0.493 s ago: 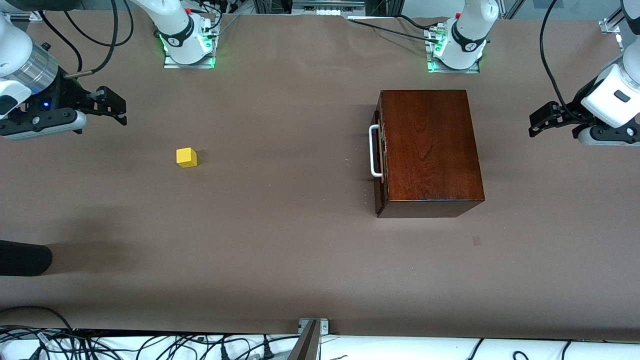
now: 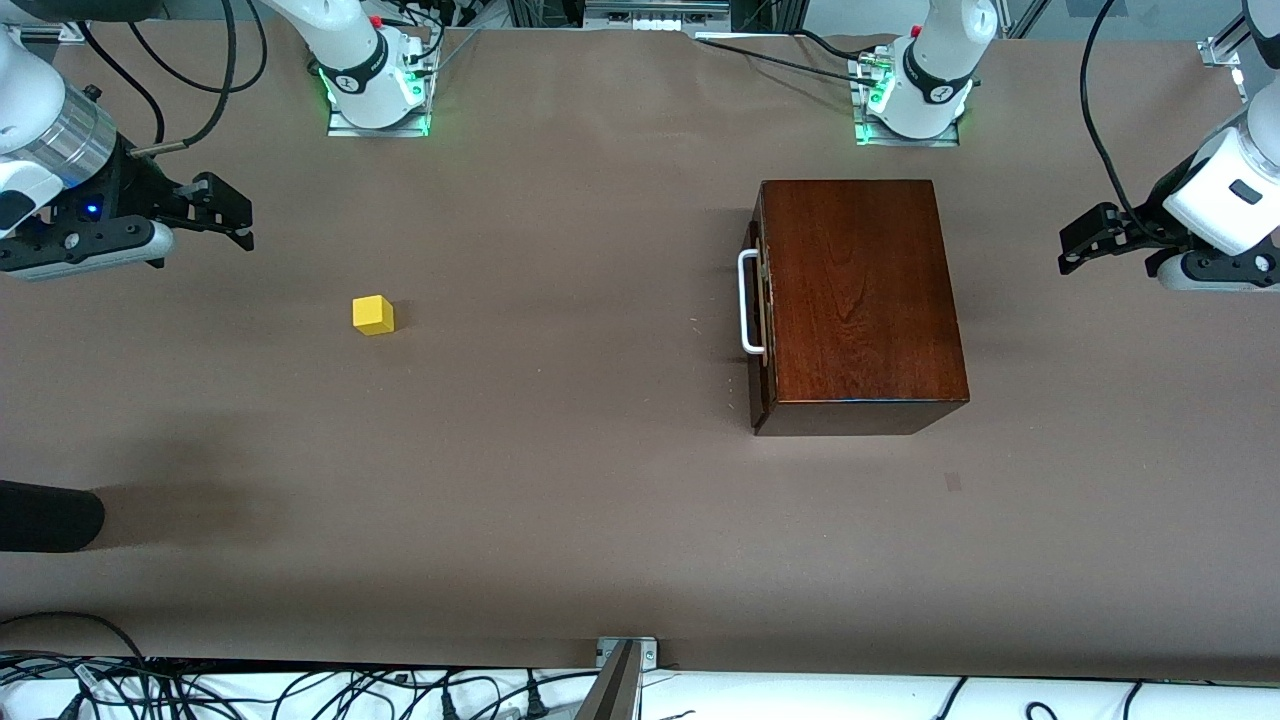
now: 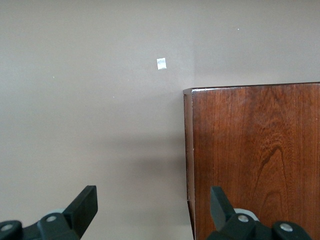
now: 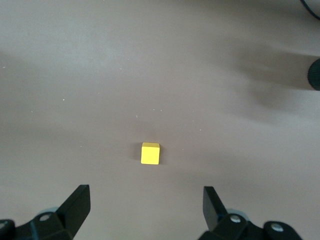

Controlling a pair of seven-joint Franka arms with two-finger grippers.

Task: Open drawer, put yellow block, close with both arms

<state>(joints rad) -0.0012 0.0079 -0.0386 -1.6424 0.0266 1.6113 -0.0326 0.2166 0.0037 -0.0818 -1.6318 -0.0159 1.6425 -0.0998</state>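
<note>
Drawer point(image 2: 762, 300) is fully shut inside the dark mahogany box point(image 2: 860, 300). The box sits toward the left arm's end of the table, long axis running from the robot bases toward the front camera. Drawer front and its white U-shaped handle point(image 2: 747, 302) face the right arm's end, toward the block; the handle bar runs parallel to the box's long axis.

Yellow block point(image 2: 373, 314) rests on the table toward the right arm's end, well apart from the box, roughly level with the handle. It's turned slightly — edges not quite square to the table, as far as the front view lets me judge.

Left gripper point(image 2: 1083, 240) hangs over the table at its own end, beside the box and clear of it, fingers spread and holding nothing; its wrist view shows a box corner between the fingertips point(image 3: 85, 205). Right gripper point(image 2: 225, 210) hangs over its end of the table, fingers spread, nothing in them, with the block centred ahead in its wrist view point(image 4: 150, 153).

Surface: plain brown table cover point(image 2: 560, 480), with a small pale tag point(image 3: 161, 63) near the box. Both arm bases are lit green; cables run along the table's edges — a dark rounded object point(image 2: 45, 515) pokes in at the right arm's end.
</note>
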